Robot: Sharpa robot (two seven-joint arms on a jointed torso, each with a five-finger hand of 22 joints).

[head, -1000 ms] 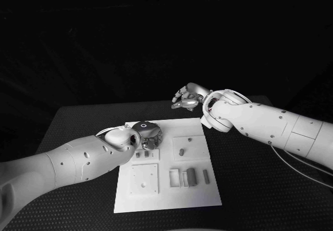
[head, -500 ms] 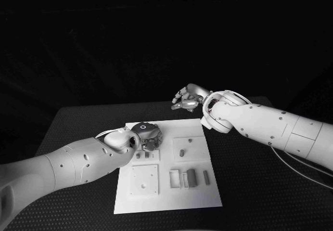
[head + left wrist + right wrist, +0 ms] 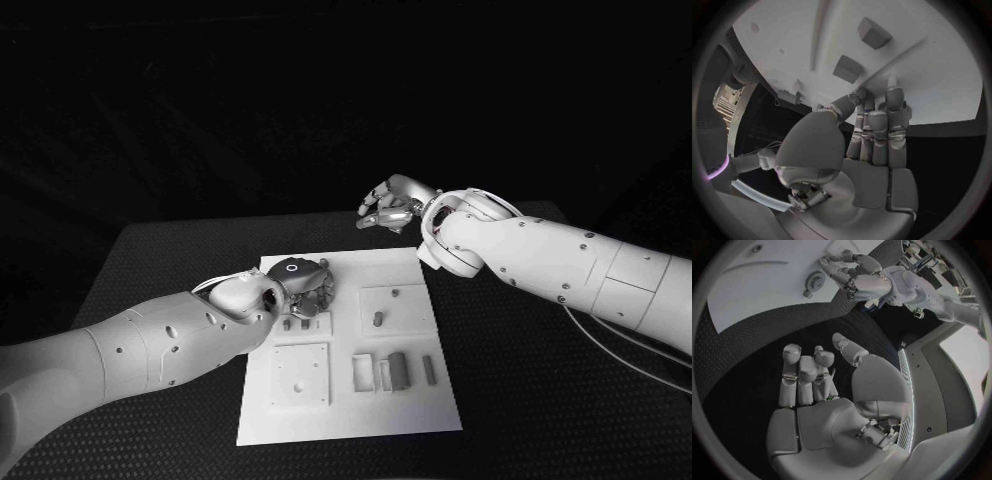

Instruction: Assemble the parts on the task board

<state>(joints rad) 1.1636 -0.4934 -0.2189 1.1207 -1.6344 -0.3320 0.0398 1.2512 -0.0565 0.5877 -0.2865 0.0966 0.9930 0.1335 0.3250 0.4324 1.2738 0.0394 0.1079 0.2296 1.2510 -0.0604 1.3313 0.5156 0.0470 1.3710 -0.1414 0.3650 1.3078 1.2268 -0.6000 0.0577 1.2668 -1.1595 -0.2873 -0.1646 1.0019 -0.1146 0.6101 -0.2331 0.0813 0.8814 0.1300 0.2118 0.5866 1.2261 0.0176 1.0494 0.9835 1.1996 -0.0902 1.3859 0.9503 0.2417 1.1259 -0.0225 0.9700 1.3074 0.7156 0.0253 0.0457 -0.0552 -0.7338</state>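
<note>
The left hand (image 3: 300,285) reaches low over the far left part of the white board (image 3: 433,400). Its fingers (image 3: 895,107) are bent and close together, holding nothing. The right hand (image 3: 392,203) hangs above the desk (image 3: 548,400) past the board's far edge, fingers loosely apart, empty. Small parts (image 3: 428,366) sit on the board.

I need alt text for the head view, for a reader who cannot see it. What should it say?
The robot's left hand is low over the far left corner of the white task board on a black table. The right hand is raised beyond the board's far edge, fingers curled, holding nothing. Small grey parts lie on the board.
</note>
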